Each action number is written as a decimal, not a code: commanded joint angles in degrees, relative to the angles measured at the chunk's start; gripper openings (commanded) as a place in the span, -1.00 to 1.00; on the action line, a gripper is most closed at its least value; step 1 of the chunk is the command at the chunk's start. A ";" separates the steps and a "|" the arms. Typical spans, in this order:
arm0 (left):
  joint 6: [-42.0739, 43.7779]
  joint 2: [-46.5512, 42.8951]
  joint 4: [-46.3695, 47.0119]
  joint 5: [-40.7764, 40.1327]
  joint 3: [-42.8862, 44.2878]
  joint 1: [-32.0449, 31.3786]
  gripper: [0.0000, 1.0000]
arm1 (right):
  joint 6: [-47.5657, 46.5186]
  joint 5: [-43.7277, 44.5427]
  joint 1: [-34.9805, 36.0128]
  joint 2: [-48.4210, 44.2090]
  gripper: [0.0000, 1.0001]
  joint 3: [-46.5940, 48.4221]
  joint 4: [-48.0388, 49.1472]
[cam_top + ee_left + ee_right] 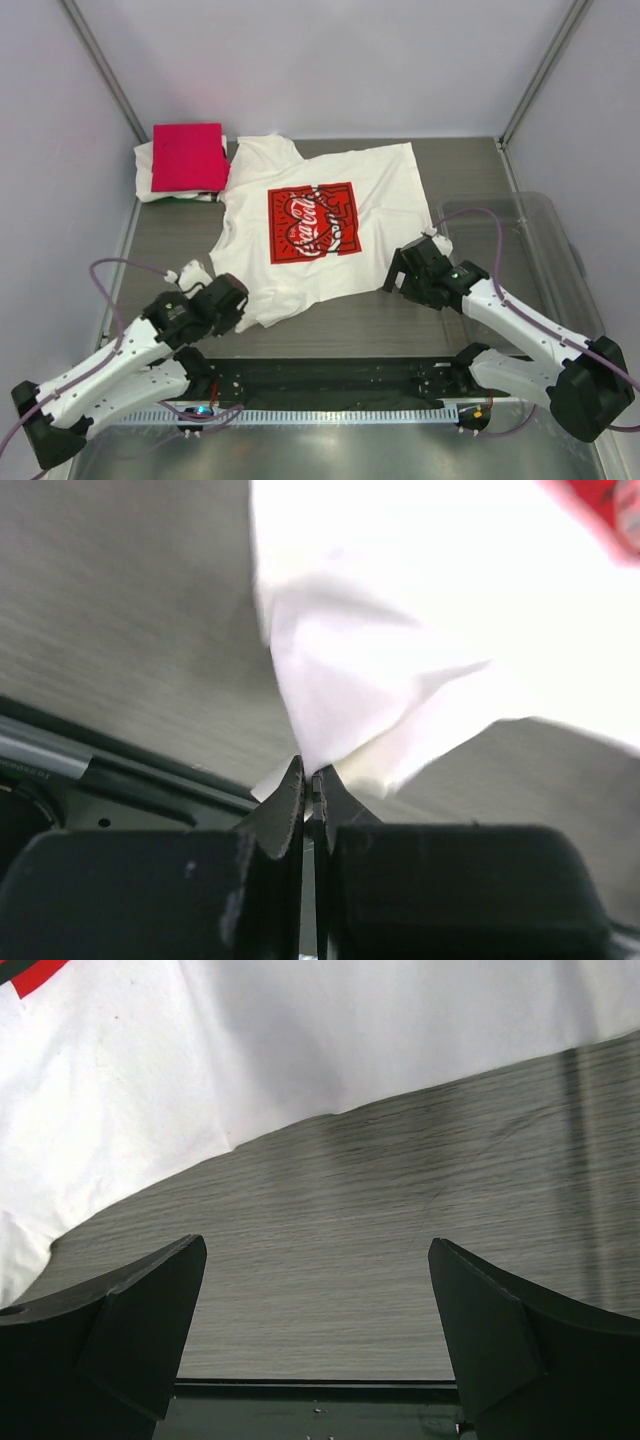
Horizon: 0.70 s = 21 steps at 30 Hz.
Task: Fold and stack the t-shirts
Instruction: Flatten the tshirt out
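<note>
The white t-shirt with the red Coca-Cola print [312, 222] lies spread face up in the middle of the table. My left gripper [240, 308] is shut on its near left corner; in the left wrist view the white cloth [380, 670] runs from the closed jaws [311, 772], slightly lifted. My right gripper [393, 278] is open and empty beside the shirt's near right hem; in the right wrist view [318, 1260] it is over bare table, with the hem [300, 1050] just beyond. A folded crimson-pink shirt [187, 157] lies on a folded white shirt [160, 187] at the back left.
A clear plastic tub [545, 225] stands at the right edge, close to my right arm. A black strip [330, 380] runs along the near edge of the grey wood-grain table [400, 325]. White walls enclose the left, back and right.
</note>
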 commanded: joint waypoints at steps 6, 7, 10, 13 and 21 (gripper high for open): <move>16.74 1.22 -17.94 -19.50 24.81 11.60 -1.00 | 0.73 2.29 -0.40 5.08 0.99 2.65 1.21; 18.24 1.40 -18.29 -21.51 28.13 13.52 -1.00 | 0.99 2.99 -0.40 5.26 0.98 2.74 1.38; 22.02 2.01 -20.23 -24.34 31.67 16.17 -1.00 | 2.57 5.45 -0.84 5.88 0.93 2.22 1.65; 23.87 2.19 -19.53 -23.65 33.09 16.79 -1.00 | 3.80 7.21 -0.93 6.67 0.87 0.99 1.91; 24.23 -0.01 -15.05 -18.02 26.24 16.79 -0.99 | 5.56 -0.68 -0.93 7.81 0.70 -5.34 10.34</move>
